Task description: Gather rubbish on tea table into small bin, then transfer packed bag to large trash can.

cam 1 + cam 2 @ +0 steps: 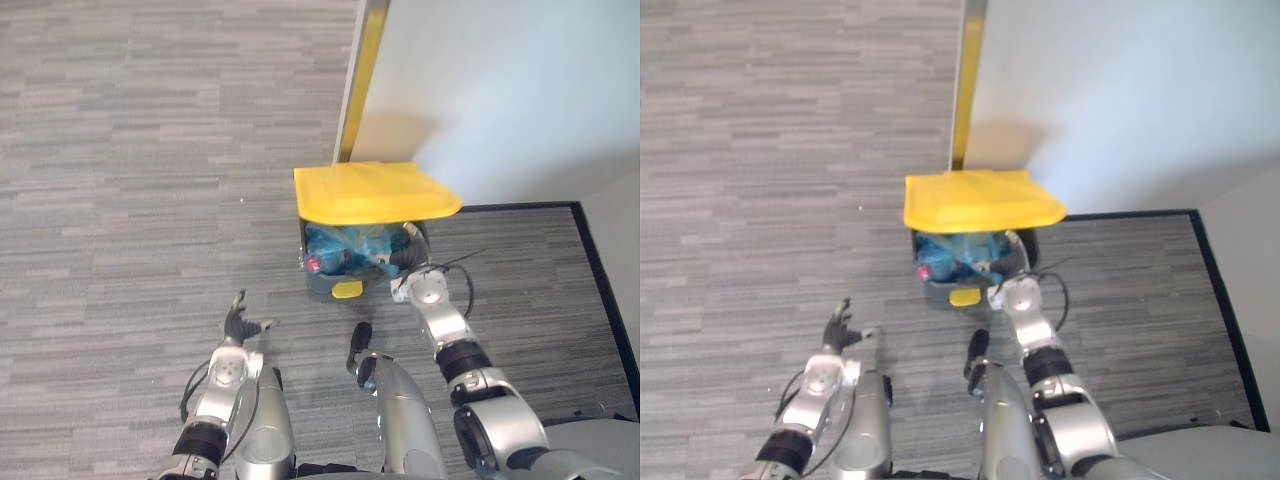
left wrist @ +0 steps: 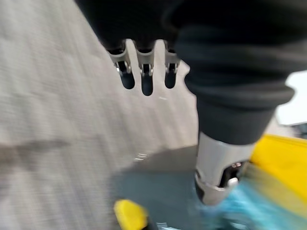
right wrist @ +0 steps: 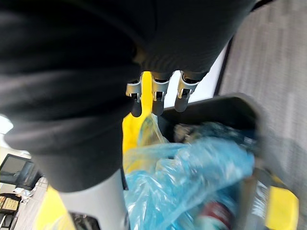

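The large trash can [image 1: 322,285] is dark grey and stands against the wall with its yellow lid [image 1: 375,192] raised. A blue plastic bag [image 1: 345,245] stuffed with rubbish lies inside it, with something red [image 1: 314,264] showing at its left side. My right hand [image 1: 422,288] is at the can's right front rim. In the right wrist view its fingers [image 3: 158,98] hang straight just above the bag [image 3: 192,167], curled round nothing. My left hand [image 1: 240,325] hovers over the carpet to the left of the can with its fingers [image 2: 146,79] spread.
A yellow foot pedal [image 1: 348,289] sticks out at the can's front. A white wall [image 1: 500,90] with a yellow-edged post [image 1: 362,70] rises right behind the can. A black strip [image 1: 600,270] borders the carpet at the right. Grey carpet [image 1: 130,200] stretches to the left.
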